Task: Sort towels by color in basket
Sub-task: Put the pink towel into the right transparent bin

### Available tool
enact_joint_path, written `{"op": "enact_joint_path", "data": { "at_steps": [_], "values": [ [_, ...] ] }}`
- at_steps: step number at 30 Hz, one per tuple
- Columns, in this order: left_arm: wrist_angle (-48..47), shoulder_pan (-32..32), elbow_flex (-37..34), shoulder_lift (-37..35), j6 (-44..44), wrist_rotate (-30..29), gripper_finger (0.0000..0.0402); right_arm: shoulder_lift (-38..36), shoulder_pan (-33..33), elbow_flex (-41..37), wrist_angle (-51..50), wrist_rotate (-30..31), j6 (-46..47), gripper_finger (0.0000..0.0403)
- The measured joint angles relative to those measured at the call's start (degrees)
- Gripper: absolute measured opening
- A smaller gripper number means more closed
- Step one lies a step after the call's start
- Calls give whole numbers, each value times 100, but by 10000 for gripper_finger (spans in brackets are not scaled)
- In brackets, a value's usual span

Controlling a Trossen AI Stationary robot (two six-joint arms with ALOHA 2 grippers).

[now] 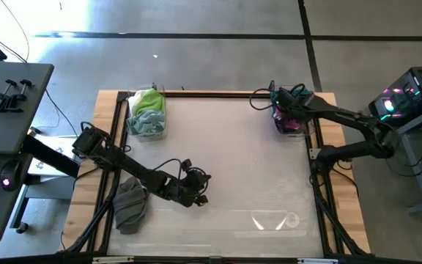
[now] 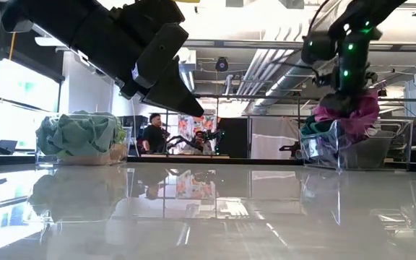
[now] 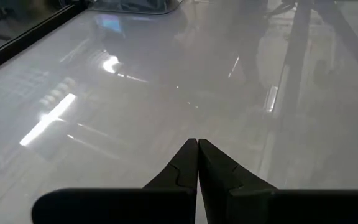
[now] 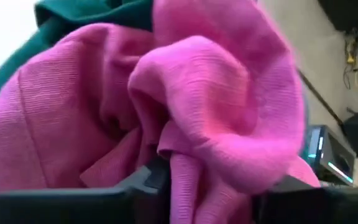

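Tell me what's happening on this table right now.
The right gripper is over the clear bin at the table's far right corner, its fingers around a soft magenta towel on the bin's pile. The left gripper hangs shut and empty above the bare middle. A second clear bin holds lime green and mint cloths; a grey towel lies at the left edge.

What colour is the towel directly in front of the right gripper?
Magenta pink. The towel fills the right wrist view, which shows it best.
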Motion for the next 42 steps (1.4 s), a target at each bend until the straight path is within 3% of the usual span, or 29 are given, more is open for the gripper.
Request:
{"op": "enact_joint_path", "data": {
  "at_steps": [6,10,22,27,32,36,42],
  "values": [
    [0,0,0,0,-6,0,0,156,-324,-7,88,-776,-351,171],
    [0,1,0,0,-19,0,0,-77,-421,250,-226,-870,-313,212],
    [3,0,0,0,-69,0,0,-404,-419,1793,-2434,-1189,749,218],
    [9,0,0,0,-71,-2,0,-405,-419,1755,-2451,-1036,750,179],
    [13,1,0,0,-71,-2,0,-400,-501,1075,-1549,-1195,386,90],
    [17,2,0,0,-71,-2,0,-337,-738,242,-397,-1730,84,17],
    [37,1,0,0,-70,-2,0,-100,-1098,-824,1247,-2616,-8,15]
  ]
}}
